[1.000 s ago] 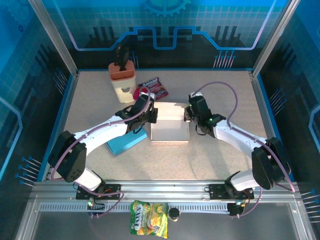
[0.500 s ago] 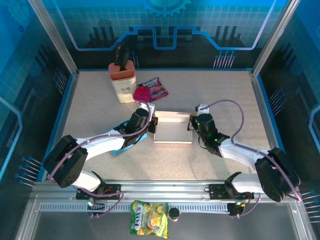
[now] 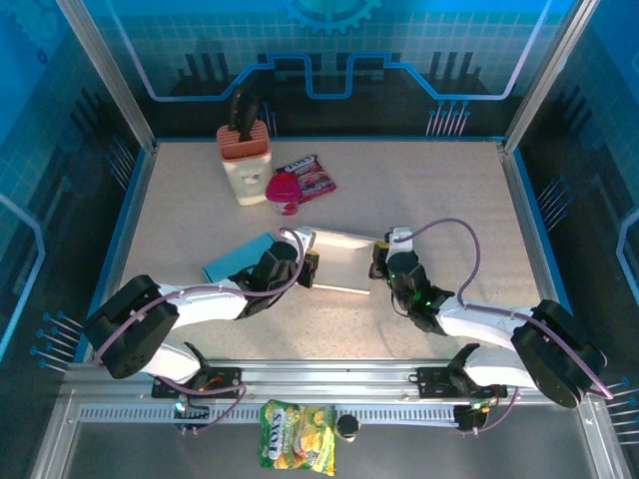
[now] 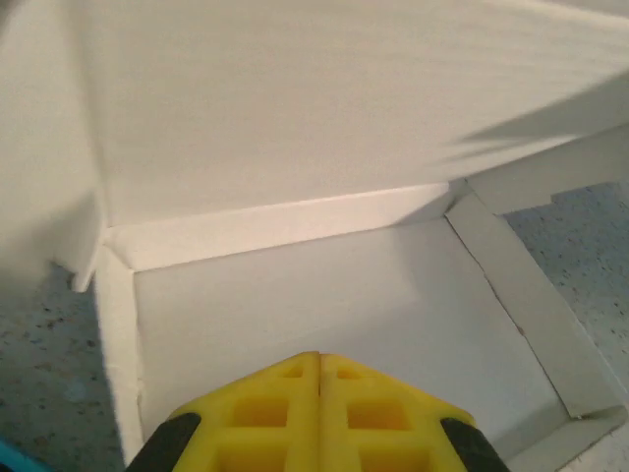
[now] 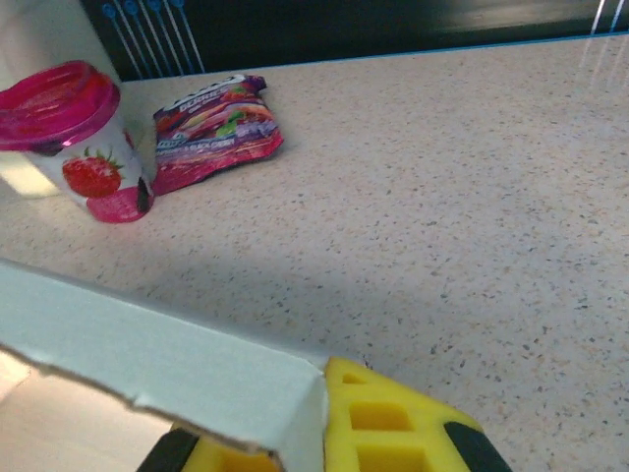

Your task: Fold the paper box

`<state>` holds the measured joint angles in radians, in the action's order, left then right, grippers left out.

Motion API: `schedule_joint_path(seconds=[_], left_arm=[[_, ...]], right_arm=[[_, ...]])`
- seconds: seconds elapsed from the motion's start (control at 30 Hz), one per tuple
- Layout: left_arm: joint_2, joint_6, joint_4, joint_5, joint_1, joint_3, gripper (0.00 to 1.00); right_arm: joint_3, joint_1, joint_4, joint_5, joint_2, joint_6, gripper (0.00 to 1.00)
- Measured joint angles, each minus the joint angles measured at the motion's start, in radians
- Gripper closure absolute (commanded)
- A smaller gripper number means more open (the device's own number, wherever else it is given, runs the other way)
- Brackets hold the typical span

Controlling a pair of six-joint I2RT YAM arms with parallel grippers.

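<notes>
Even overhead light, tinted blue on the enclosure walls (image 3: 60, 200). Up close the paper box (image 4: 324, 147) glares near-white, soft shadow crossing its upper wall; just beyond it the surface (image 5: 442, 197) carries a dim shadow band.

Robot lab cell: aluminium frame (image 3: 108, 70), blue printed walls (image 3: 419, 40), speckled tabletop (image 3: 439, 180).
</notes>
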<state>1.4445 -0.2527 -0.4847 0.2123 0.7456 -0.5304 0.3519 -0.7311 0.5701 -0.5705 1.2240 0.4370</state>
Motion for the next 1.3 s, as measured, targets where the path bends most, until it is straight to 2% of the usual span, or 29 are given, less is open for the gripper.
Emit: schedule_joint_path(seconds=[0.27, 0.37, 0.47, 0.7, 0.83, 1.0, 1.17, 1.3], left_arm=[[0.008, -0.004, -0.058, 0.029, 0.038, 0.050, 1.00], [-0.008, -0.013, -0.027, 0.031, 0.042, 0.049, 0.80], [-0.086, -0.045, 0.065, 0.035, 0.058, 0.046, 0.63], [-0.353, -0.123, 0.330, 0.088, 0.090, 0.004, 0.42], [-0.433, -0.142, 0.488, 0.086, 0.055, -0.043, 0.41], [-0.428, -0.109, 0.639, 0.029, -0.041, -0.140, 0.41], [-0.312, -0.016, 0.710, -0.065, -0.182, -0.252, 0.41], [-0.177, 0.082, 0.723, -0.150, -0.220, -0.336, 0.42]], right_arm=[[-0.020, -0.051, -0.056, -0.068, -0.056, -0.013, 1.00], [-0.016, -0.055, -0.071, -0.084, -0.056, -0.027, 1.00], [0.007, -0.055, -0.092, -0.097, -0.045, -0.040, 1.00], [0.046, -0.056, -0.114, -0.123, -0.021, -0.076, 1.00], [0.060, -0.056, -0.121, -0.130, -0.009, -0.085, 1.00], [0.081, -0.055, -0.134, -0.129, 0.016, -0.102, 1.00], [0.096, -0.042, -0.151, -0.109, 0.016, -0.117, 1.00], [0.105, -0.007, -0.164, -0.067, 0.016, -0.121, 1.00]])
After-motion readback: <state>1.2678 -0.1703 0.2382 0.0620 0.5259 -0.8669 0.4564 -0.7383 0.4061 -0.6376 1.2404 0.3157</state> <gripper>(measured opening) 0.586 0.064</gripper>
